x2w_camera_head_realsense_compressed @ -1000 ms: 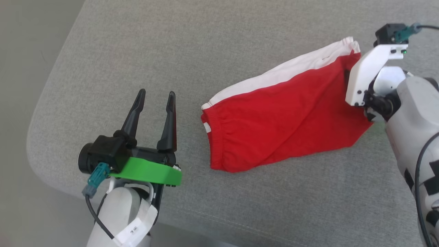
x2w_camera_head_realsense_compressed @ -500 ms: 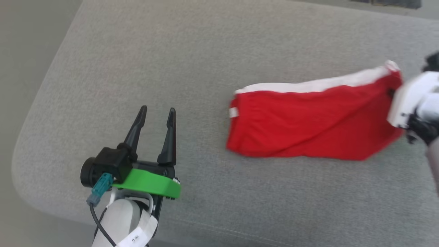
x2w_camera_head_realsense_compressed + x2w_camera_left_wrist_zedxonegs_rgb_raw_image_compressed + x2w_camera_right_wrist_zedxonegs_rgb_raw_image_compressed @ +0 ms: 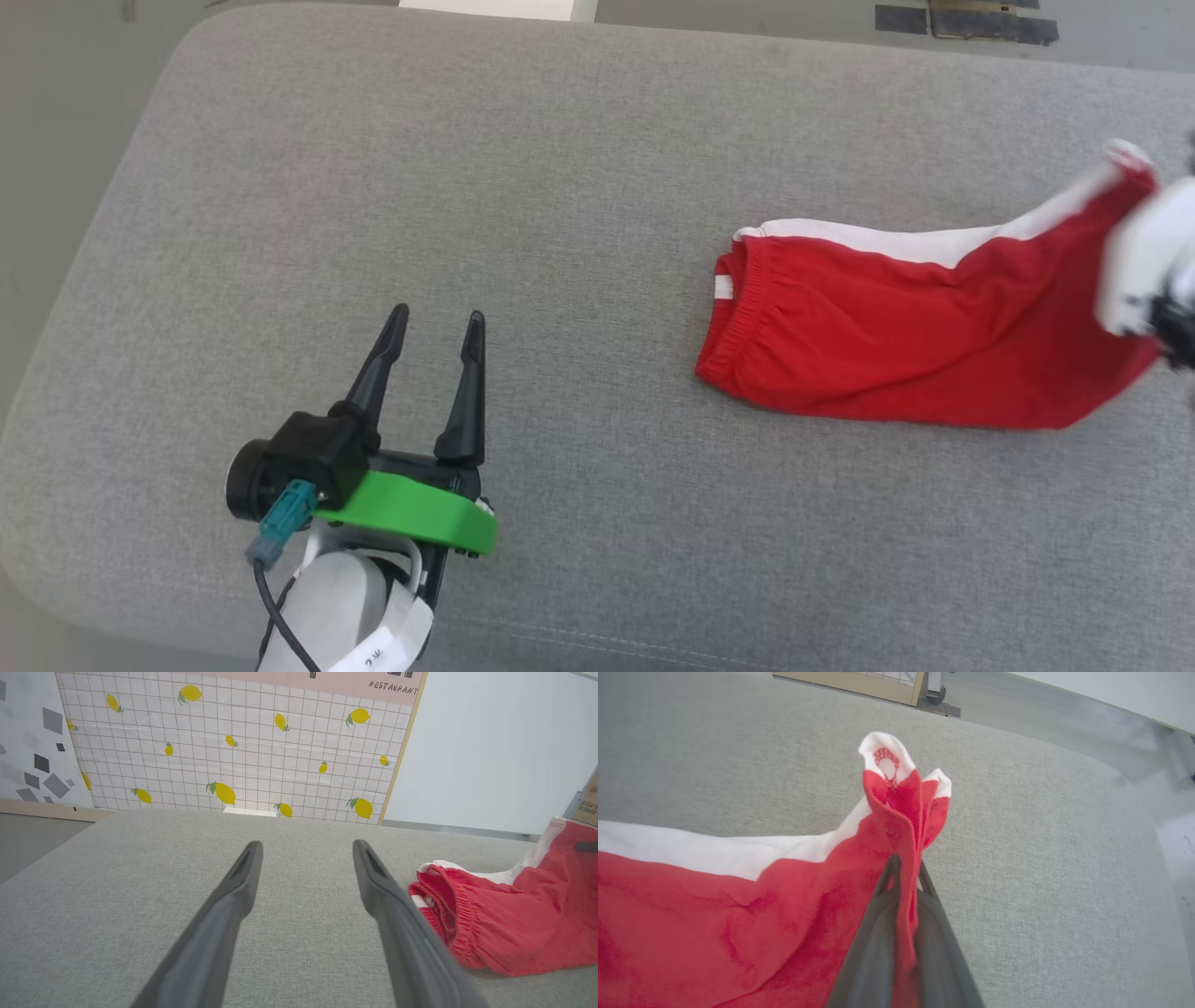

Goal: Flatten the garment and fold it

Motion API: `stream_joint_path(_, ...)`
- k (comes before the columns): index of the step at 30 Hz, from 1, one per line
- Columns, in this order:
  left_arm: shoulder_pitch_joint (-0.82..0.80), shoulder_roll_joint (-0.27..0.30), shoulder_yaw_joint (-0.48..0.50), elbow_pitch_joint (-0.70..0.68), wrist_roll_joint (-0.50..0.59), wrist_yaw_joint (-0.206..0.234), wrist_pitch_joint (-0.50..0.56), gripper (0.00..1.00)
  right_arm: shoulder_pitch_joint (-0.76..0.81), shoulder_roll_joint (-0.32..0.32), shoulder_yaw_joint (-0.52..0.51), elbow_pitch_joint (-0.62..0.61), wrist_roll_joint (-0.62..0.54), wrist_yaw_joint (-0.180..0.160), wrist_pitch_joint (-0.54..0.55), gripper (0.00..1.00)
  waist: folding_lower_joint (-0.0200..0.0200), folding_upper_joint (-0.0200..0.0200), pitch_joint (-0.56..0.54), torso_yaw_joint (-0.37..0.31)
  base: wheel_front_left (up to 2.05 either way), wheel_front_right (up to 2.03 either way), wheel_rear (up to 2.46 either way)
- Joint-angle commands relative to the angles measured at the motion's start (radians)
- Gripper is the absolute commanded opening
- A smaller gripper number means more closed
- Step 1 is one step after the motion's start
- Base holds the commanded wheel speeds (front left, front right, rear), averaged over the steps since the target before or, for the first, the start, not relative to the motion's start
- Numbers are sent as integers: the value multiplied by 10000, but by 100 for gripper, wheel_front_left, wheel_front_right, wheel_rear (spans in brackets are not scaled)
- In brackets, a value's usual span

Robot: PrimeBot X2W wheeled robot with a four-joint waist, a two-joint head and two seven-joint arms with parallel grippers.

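Red garment (image 3: 896,327) is lying far right on the cushion (image 3: 467,168), left half bare. Right gripper (image 3: 906,865) is pinching it, left gripper (image 3: 437,322) gaping; it's been shifting rightward.

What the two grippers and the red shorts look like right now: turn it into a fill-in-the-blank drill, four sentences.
1. The right gripper is ____ on one end of the garment.
2. The left gripper has its jaws ____ and holds nothing.
3. The stripe along the garment's edge is ____.
4. The gathered waistband points toward the ____ gripper.
Missing words: shut; open; white; left.
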State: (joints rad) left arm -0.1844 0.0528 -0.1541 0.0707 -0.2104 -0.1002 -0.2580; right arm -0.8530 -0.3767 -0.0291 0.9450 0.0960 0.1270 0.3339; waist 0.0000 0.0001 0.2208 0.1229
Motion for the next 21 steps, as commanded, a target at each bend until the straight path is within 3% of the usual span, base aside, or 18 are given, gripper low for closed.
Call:
stream_joint_path(1, 80, -26, -41, 40, 75, -67, -38, 100, 145, 377, 73, -481, -245, 37, 258, 0, 0, -1, -28, 54, 0, 0, 0)
stream_joint_path(6, 22, -26, -69, 39, 49, -74, -38, 100, 781, 1371, 888, -3016, -762, 37, 1783, 0, 0, -1, -29, 273, 0, 0, 0)
stream_joint_path(12, -166, -26, -145, 37, -46, -74, -38, 100, 1706, 1781, 2356, -5824, -584, 37, 3468, 0, 0, -1, 168, 568, 0, 0, 0)
stream_joint_path(16, -348, -26, -275, 26, -119, -63, -38, 100, 1997, 1788, 3035, -6458, -455, 37, 4087, 0, 0, -1, 359, 756, 0, 0, 0)
stream_joint_path(21, -547, -26, -415, -20, -237, -4, -38, 100, 1950, 1869, 3502, -6175, -329, 37, 4201, 0, 0, -1, 616, 948, 0, 0, 0)
